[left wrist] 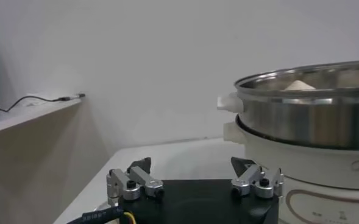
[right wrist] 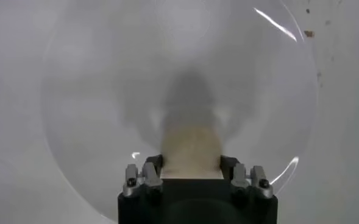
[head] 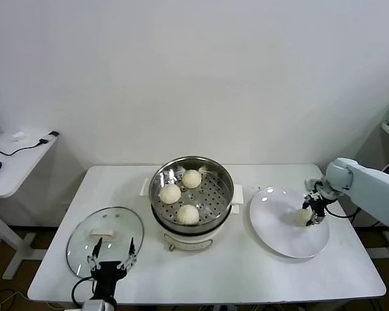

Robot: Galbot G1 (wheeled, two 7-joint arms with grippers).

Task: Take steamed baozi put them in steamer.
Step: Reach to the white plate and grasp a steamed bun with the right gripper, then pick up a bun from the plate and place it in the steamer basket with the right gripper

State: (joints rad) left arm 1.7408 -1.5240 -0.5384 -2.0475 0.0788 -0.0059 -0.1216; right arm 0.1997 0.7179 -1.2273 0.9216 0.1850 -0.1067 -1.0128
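Observation:
Three steamed baozi lie on the perforated tray of the steel steamer at the table's middle. A fourth baozi rests on the right part of the white plate, and my right gripper is closing on it. In the right wrist view that baozi fills the gap between the fingers of the right gripper, low over the plate. My left gripper waits open over the near edge of the glass lid, well left of the steamer.
The round glass lid with a white knob lies flat at the table's front left. A side table with a cable and a blue mouse stands farther left. The white table's front edge runs just below the plate and lid.

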